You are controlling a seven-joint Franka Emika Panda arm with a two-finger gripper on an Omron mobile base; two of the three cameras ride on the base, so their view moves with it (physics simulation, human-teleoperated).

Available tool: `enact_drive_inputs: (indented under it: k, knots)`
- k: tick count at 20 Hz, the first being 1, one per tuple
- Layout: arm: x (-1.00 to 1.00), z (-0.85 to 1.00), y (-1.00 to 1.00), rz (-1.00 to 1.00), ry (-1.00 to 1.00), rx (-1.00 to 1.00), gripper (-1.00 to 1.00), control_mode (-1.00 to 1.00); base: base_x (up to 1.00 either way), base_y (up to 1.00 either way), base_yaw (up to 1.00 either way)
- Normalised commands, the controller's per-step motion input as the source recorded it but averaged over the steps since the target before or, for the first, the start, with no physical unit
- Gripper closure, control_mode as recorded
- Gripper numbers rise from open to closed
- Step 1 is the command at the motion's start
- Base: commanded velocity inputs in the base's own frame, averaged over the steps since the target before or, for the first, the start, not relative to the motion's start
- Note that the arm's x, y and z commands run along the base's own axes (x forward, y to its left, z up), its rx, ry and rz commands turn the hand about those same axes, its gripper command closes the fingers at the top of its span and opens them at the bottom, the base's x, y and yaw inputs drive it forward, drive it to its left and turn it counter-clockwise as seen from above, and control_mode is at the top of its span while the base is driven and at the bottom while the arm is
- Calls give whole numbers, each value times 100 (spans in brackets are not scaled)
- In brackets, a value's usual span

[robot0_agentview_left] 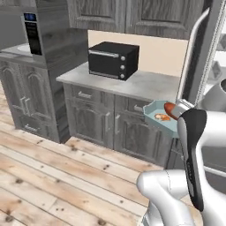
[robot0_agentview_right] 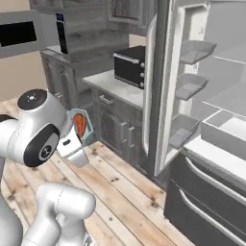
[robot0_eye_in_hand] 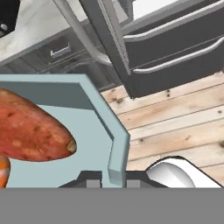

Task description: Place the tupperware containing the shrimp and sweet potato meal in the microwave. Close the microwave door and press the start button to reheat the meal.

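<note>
My gripper (robot0_eye_in_hand: 113, 179) is shut on the rim of the pale teal tupperware (robot0_eye_in_hand: 94, 131), one finger on each side of its wall. The tub hangs in the air over the wooden floor, in front of the lower cabinets (robot0_agentview_left: 161, 115) (robot0_agentview_right: 82, 126). Inside lie the orange-red sweet potato chunk (robot0_eye_in_hand: 30, 131) and the edge of a pale orange shrimp (robot0_eye_in_hand: 2, 171). The microwave (robot0_agentview_left: 55, 35) sits up at the far left, with its black control panel (robot0_agentview_left: 31, 33) and blue display. Its door (robot0_agentview_right: 21, 33) with the dark window stands swung open.
A black toaster oven (robot0_agentview_left: 112, 59) stands on the grey counter (robot0_agentview_left: 145, 84). The tall fridge is open at the right, its door (robot0_agentview_right: 153, 91) edge-on close to the arm, with shelves and bins (robot0_agentview_right: 226, 129) showing. Wooden floor (robot0_agentview_left: 53, 176) lies below.
</note>
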Motion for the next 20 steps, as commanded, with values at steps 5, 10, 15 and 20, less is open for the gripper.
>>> enact_drive_inputs:
  k: [5, 10, 15, 20]
  knots:
    - [0, 0, 0, 0, 0, 0, 100, 100, 83, 65, 34]
    - [0, 0, 0, 0, 0, 0, 100, 100, 100, 70, 19]
    - [0, 0, 0, 0, 0, 0, 100, 100, 100, 72, 1]
    - [0, 0, 0, 0, 0, 0, 100, 100, 100, 82, -10]
